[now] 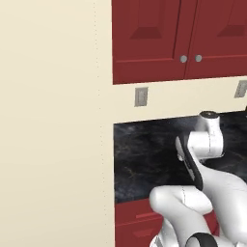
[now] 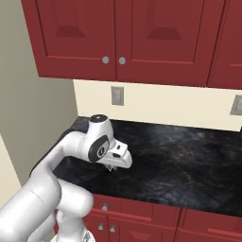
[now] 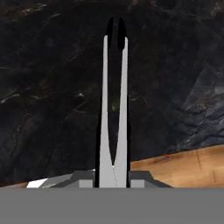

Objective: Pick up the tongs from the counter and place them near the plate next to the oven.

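Note:
The silver-grey tongs (image 3: pixel 106 109) run straight up the middle of the hand view, their two slim arms close together and ending in dark tips. My gripper (image 3: pixel 113 178) is shut on their joined end, holding them over the glossy black counter (image 3: pixel 43 87). In the right base view the hand (image 2: pixel 118 156) hangs low over the left part of the counter (image 2: pixel 189 160), near its front edge. The left base view shows the arm over the counter (image 1: pixel 144 159), with the hand hidden behind it. The plate is out of view.
Dark red upper cabinets (image 2: pixel 118 33) hang above the counter, with wall outlets (image 2: pixel 116 96) below them. A tall cream panel (image 1: pixel 53 125) closes the left side. Red drawer fronts (image 2: pixel 142 217) sit under the worktop. Wooden floor (image 3: pixel 183 166) shows past the counter edge.

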